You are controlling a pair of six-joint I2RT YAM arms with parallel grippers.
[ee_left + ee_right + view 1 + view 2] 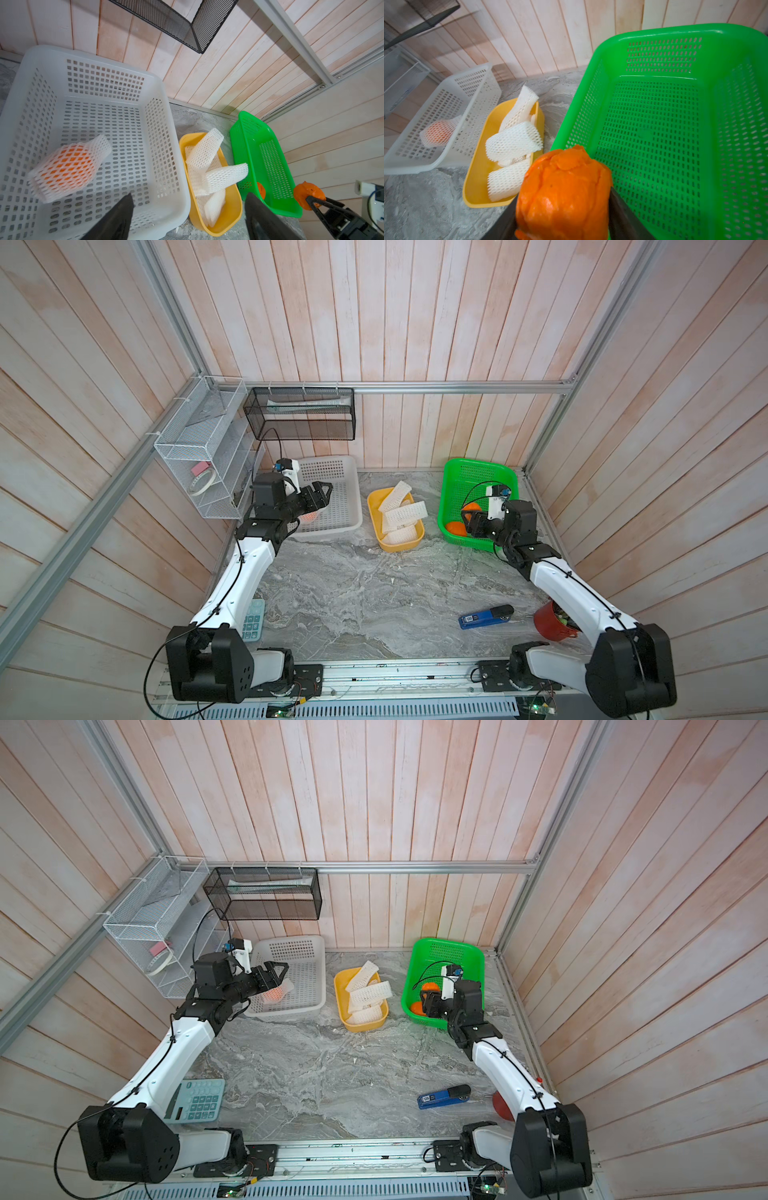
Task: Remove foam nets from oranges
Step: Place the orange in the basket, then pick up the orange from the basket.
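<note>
A netted orange (66,166) lies in the white perforated basket (97,56), its white foam net (99,145) sticking out past the fruit; both top views show it (309,516) (274,994). My left gripper (189,195) hangs open above that basket's near side (323,499), holding nothing. My right gripper (563,207) is shut on a bare orange (562,187) at the green basket's (675,33) near-left rim (471,508). A second bare orange (456,528) lies inside the green basket. Several empty foam nets (399,514) fill the yellow tray (376,499) between the baskets.
A blue stapler (486,616) lies on the marble table near the right arm, with a red cup (550,620) beside it. A teal calculator (199,1100) sits by the left arm. A white wire shelf (199,456) and a black mesh shelf (303,414) hang on the walls.
</note>
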